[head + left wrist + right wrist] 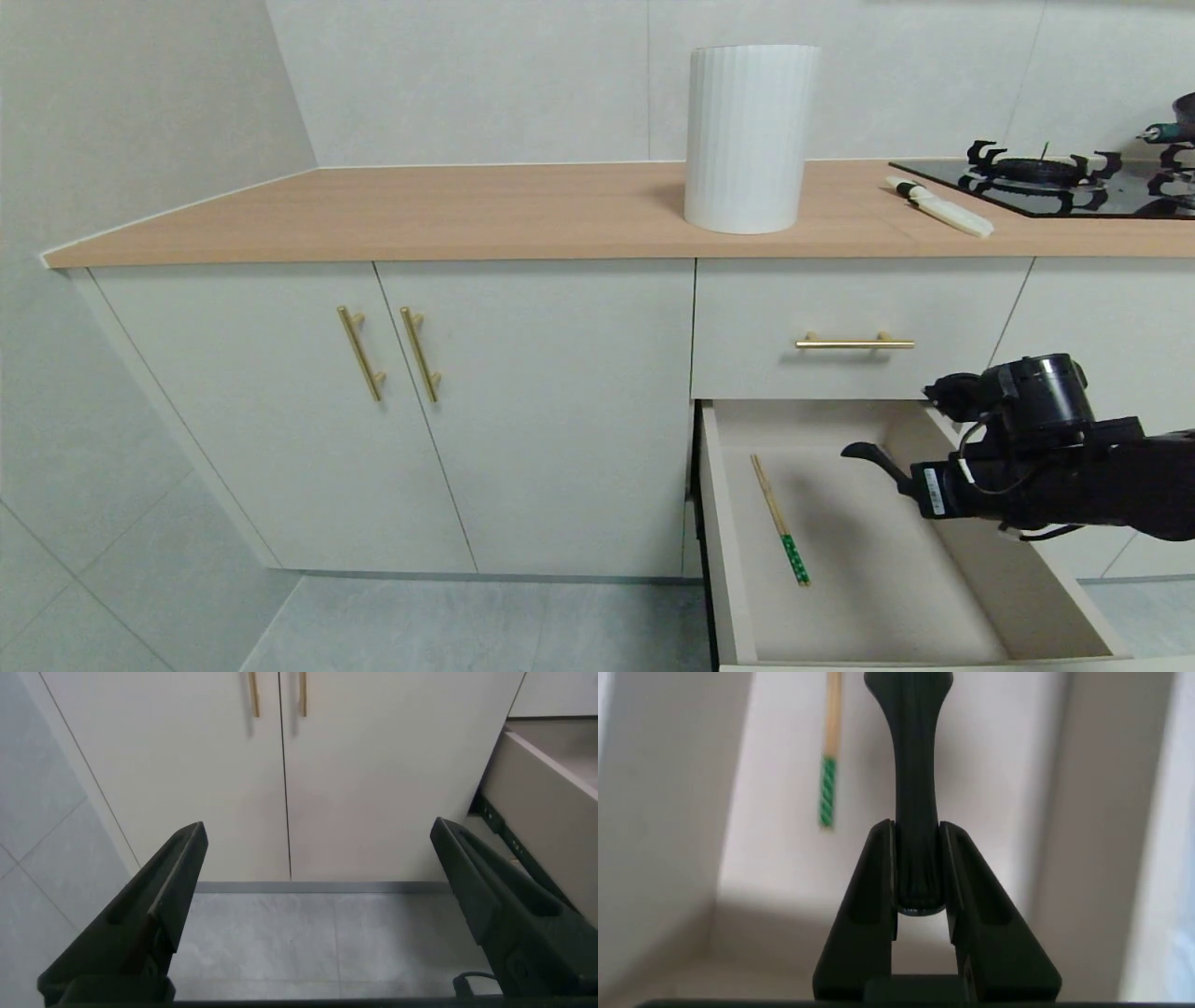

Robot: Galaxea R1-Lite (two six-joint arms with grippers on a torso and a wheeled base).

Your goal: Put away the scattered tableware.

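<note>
Left gripper (318, 835) wide; right gripper (917, 833) clamping black utensil (910, 747)

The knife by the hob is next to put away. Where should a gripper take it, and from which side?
Take the knife from straight above, jaws closing across its narrow width, at the far end with the dark band, which looks like the handle. It lies flat and diagonal on the countertop, so nothing can slide beneath it, and both long sides are clear.

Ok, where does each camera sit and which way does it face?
Head: high, looking down at cabinet doors and open drawer; right arm shows.
Left wrist: low, facing those doors and floor; open left hand shows.
Right wrist: over the drawer, looking in; right hand grips a black utensil.
Shared: chopsticks, head and right wrist.
</note>
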